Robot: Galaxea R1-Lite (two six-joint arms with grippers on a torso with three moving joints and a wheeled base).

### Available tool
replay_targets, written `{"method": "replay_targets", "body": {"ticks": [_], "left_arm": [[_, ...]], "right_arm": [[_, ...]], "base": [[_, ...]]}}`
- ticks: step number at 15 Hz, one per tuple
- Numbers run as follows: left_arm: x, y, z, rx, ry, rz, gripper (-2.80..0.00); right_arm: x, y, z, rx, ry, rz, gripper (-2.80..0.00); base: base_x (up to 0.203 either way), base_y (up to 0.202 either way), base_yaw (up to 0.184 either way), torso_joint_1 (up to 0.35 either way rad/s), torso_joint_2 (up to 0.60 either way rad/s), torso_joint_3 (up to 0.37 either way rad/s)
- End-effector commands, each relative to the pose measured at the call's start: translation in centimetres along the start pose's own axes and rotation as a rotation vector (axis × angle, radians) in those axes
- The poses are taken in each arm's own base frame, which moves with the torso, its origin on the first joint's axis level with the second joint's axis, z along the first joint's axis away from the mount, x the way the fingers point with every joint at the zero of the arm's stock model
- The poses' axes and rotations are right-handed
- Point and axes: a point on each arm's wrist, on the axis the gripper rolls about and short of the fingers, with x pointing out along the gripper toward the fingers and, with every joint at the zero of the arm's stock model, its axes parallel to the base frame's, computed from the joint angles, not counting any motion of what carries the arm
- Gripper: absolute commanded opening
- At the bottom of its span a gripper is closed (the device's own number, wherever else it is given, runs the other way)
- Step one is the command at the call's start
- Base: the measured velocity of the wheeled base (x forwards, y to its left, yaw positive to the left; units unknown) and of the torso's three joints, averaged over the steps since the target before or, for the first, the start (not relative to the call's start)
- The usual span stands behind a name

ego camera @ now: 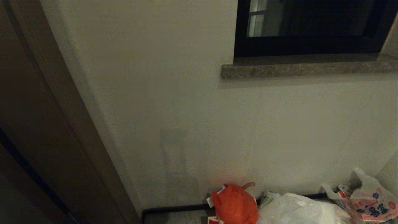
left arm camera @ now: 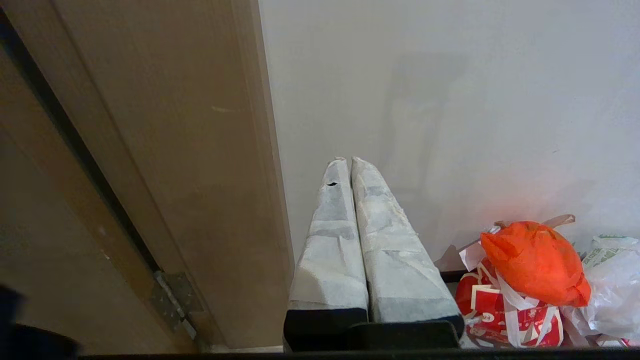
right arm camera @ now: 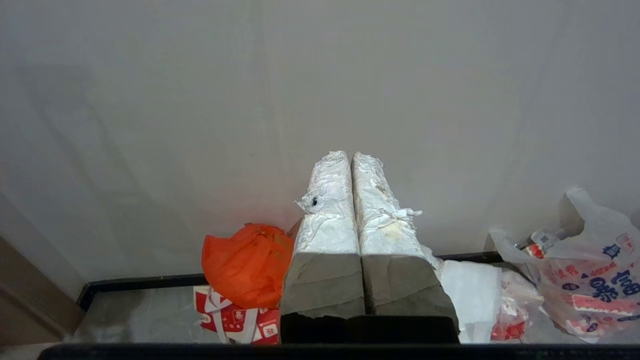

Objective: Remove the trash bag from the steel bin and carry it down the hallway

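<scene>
The trash bag (ego camera: 295, 210) is down low at the foot of the wall, thin, whitish and crumpled, with faint green print near its top. It pokes out from behind the right gripper (right arm camera: 350, 154), whose jaws are pressed together, and sits well to the right of the left gripper (left arm camera: 349, 160), its jaws also together. The hallway (ego camera: 186, 124) shows pale wall, dark skirting (ego camera: 174, 210) and a brown door frame (ego camera: 62, 124) left of the left jaws.

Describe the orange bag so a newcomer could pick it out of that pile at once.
Start at the stone window sill and drop down the pale wall to the dark skirting at the floor. The orange bag sits at the door-frame end of the heap, on top of a red-and-white printed bag. It is the only plain bright orange item; its neighbours are whitish or carry print.
</scene>
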Motion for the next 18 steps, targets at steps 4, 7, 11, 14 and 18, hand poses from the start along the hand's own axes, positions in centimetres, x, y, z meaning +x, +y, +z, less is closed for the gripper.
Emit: {"method": "replay_targets", "body": {"ticks": [4, 7, 11, 14, 18], "left_arm": [[0.01, 0.0, -0.04, 0.0, 0.001, 0.001, -2.8], [0.01, 0.0, -0.04, 0.0, 0.001, 0.001, -2.8], [0.01, 0.0, -0.04, 0.0, 0.001, 0.001, -2.8], [0.01, 0.0, -0.04, 0.0, 0.001, 0.001, -2.8], [0.01, 0.0, -0.04, 0.0, 0.001, 0.001, -2.8]], "right_arm": [[0.01, 0.0, 0.01, 0.0, 0.0, 0.0, -2.8], [0.01, 0.0, 0.01, 0.0, 0.0, 0.0, -2.8], [0.01, 0.0, 0.01, 0.0, 0.0, 0.0, -2.8], [0.01, 0.0, 0.01, 0.0, 0.0, 0.0, -2.8], [0.01, 0.0, 0.01, 0.0, 0.0, 0.0, -2.8]], "base": [[0.0, 0.0, 0.0, 0.0, 0.0, 0.0], [0.0, 0.0, 0.0, 0.0, 0.0, 0.0], [0.0, 0.0, 0.0, 0.0, 0.0, 0.0], [0.0, 0.0, 0.0, 0.0, 0.0, 0.0], [0.0, 0.0, 0.0, 0.0, 0.0, 0.0]]}}
